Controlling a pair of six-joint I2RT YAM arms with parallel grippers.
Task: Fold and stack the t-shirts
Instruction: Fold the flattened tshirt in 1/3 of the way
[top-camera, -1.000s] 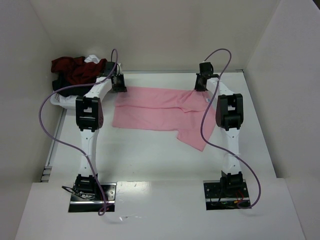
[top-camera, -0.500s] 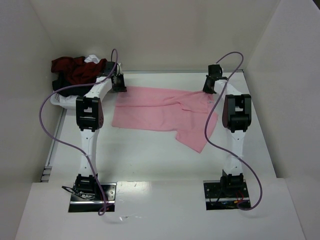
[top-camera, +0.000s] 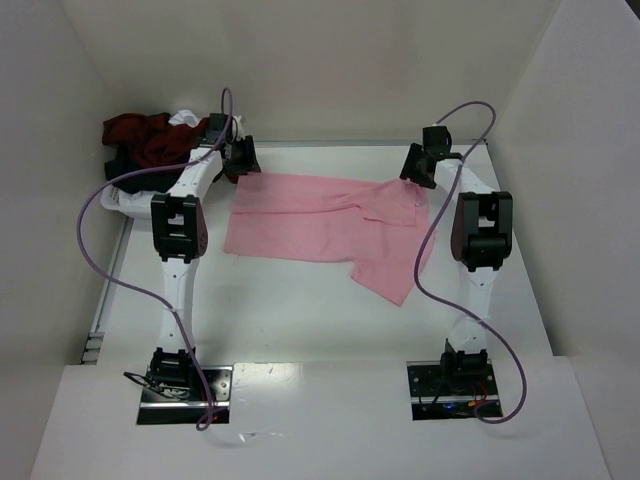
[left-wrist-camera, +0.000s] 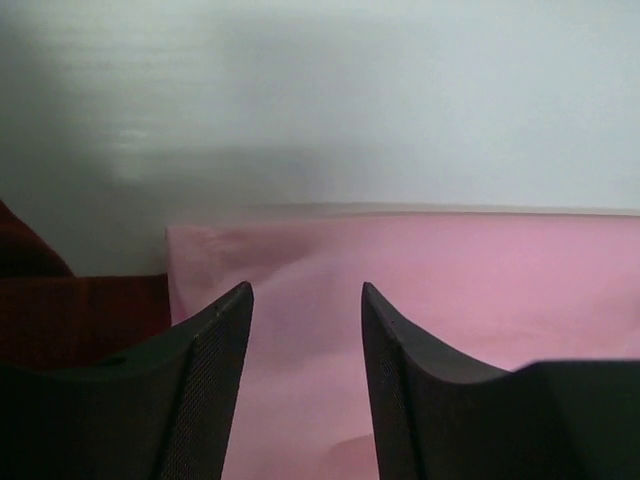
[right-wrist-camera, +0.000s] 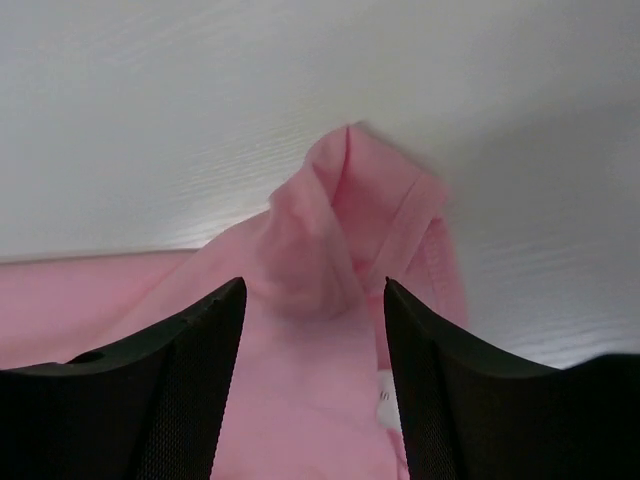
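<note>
A light pink t-shirt (top-camera: 320, 225) lies spread across the far half of the table, one part hanging toward the front right. My left gripper (top-camera: 243, 160) hovers at its far left corner, open, with pink and dark red cloth (left-wrist-camera: 450, 280) below the fingers. My right gripper (top-camera: 415, 168) is open over the far right corner, where the cloth (right-wrist-camera: 330, 220) stands bunched in a small peak beside a white neck label (right-wrist-camera: 385, 400). Neither gripper (left-wrist-camera: 305, 290) (right-wrist-camera: 313, 285) holds anything. Dark red, black and white t-shirts (top-camera: 150, 140) are heaped at the far left.
The heap sits in a white basket (top-camera: 120, 200) beyond the table's left edge; its dark red cloth (left-wrist-camera: 60, 310) shows beside my left fingers. White walls close in the back and both sides. Purple cables loop off both arms.
Both grippers have opened and let go of the pink shirt's far edge. The right arm moved right, stretching the shirt, and now hangs just above the released corner.
</note>
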